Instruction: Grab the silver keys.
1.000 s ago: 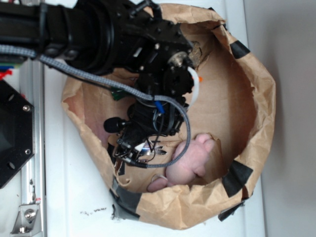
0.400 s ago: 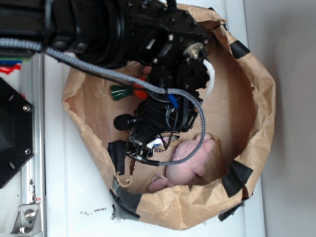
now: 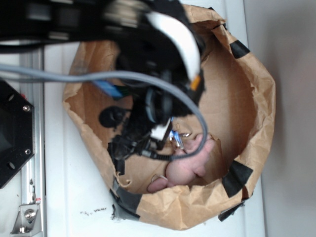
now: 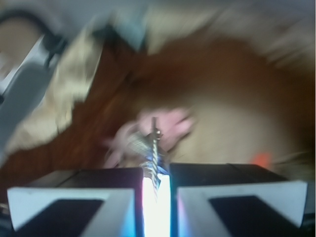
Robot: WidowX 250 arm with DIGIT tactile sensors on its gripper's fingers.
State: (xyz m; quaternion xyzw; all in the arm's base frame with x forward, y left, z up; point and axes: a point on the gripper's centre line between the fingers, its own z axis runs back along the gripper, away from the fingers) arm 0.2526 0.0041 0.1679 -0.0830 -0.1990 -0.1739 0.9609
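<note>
The silver keys (image 3: 177, 139) hang as a small metal bunch just above the pink plush toy (image 3: 187, 165), inside the brown paper bag (image 3: 249, 98). My gripper (image 3: 167, 137) is shut on them, though the arm above it is motion-blurred. In the wrist view the keys (image 4: 155, 148) stick out edge-on from the narrow gap between my two black fingers, and the gripper (image 4: 156, 170) is closed tight around them. The pink plush toy (image 4: 165, 123) lies blurred right behind the keys.
The bag's crumpled walls ring the gripper, patched with black tape (image 3: 238, 177). An orange blur (image 4: 261, 159) shows on the bag floor to the right. A black mount (image 3: 12, 133) and metal rail (image 3: 29, 197) stand left, outside the bag.
The arm has lifted fast toward the camera and now blurs. The gripper has stayed at about the same spot just above the plush toy, holding the keys, which now show beside it.
</note>
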